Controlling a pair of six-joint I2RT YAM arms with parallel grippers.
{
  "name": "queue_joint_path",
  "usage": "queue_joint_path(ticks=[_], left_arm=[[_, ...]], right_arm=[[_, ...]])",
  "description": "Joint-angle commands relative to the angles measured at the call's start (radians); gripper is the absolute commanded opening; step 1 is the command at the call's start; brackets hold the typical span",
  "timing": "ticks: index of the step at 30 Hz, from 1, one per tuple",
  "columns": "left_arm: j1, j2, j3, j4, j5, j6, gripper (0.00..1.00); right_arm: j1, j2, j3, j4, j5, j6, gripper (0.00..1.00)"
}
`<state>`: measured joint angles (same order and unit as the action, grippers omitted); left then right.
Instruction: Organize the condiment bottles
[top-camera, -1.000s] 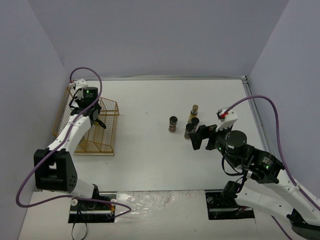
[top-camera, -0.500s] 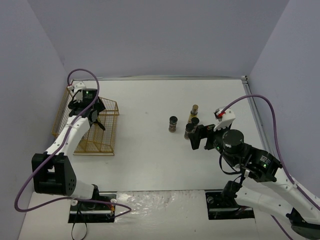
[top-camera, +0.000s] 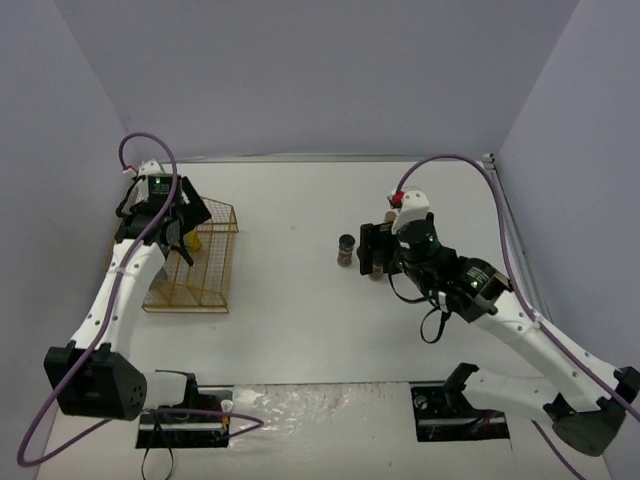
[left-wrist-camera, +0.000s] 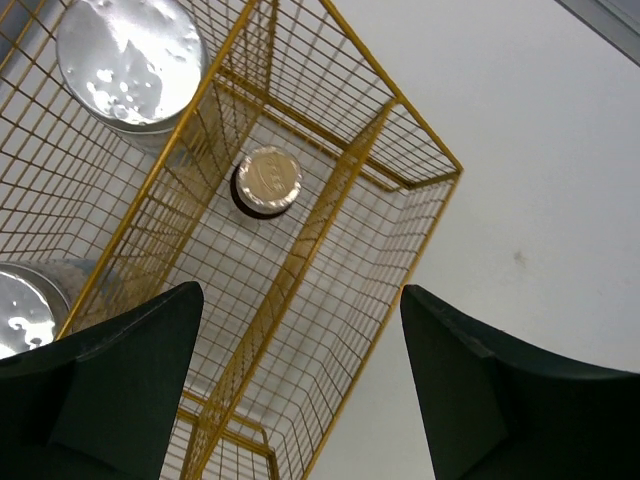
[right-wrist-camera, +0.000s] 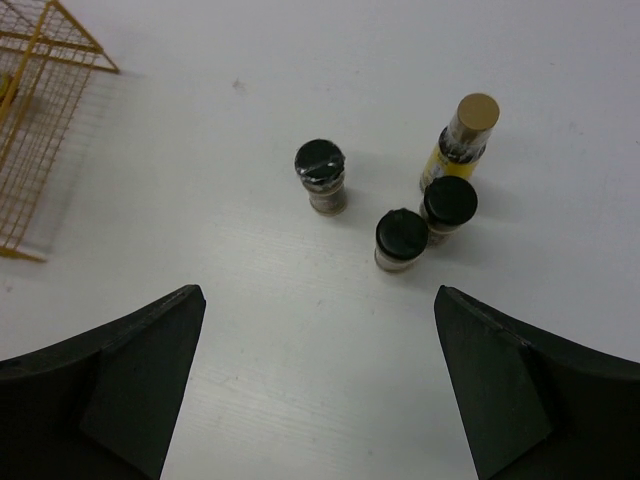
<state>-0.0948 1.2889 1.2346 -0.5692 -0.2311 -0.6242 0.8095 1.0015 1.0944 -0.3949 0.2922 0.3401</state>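
Left fingers (left-wrist-camera: 110, 390) are spread wide with nothing between them, hanging above the gold wire rack (left-wrist-camera: 400, 110) at the left side of the bench (top-camera: 290, 310). Wrist view looks straight down into the rack: one small gold-capped bottle (left-wrist-camera: 267, 182) stands upright on the rack floor, clear of both fingers. Two wider silver-capped bottles (left-wrist-camera: 130, 60) show through the mesh on the other side of a wire wall from it, one at the top of the view and one cut by the left edge; which compartment they are in, cannot tell. Right fingers (right-wrist-camera: 110, 380) are also wide apart and hold nothing, poised over the loose group near the middle of the bench. That group: three black-capped jars (right-wrist-camera: 321, 172) and one slim yellow-filled bottle (right-wrist-camera: 468, 135) with a gold cap, all upright. Two of the jars stand just beside each other, with the yellow-filled bottle close behind them; the third jar sits a little apart, toward the rack. No finger touches any bottle.
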Motion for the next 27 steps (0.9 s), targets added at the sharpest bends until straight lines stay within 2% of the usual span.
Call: queue_joint_path(ticks=[1,6,9,13,19,27], left_arm=[[-0.016,-0.094,0.100,-0.071,0.183,0.062,0.78],[-0.056,-0.166,0.115,-0.117,0.388,0.201,0.86],[-0.098,-0.220,0.106,-0.153,0.406,0.251,0.97],[-0.141,-0.291,0.081,-0.195,0.400,0.346,0.97],[-0.148,-0.416,-0.003,-0.194,0.398,0.377,0.97],[-0.148,-0.420,-0.039,-0.217,0.389,0.382,0.97]], right_arm=[[-0.161,0.153,0.095,0.064,-0.109,-0.042,0.95],[-0.342,0.334,0.161,0.080,-0.166,-0.090,0.92],[-0.392,0.409,0.188,0.088,-0.172,-0.102,0.91],[-0.457,0.496,0.213,0.130,-0.186,-0.124,0.87],[-0.482,0.588,0.224,0.204,-0.209,-0.142,0.83],[-0.480,0.662,0.192,0.304,-0.225,-0.170,0.75]])
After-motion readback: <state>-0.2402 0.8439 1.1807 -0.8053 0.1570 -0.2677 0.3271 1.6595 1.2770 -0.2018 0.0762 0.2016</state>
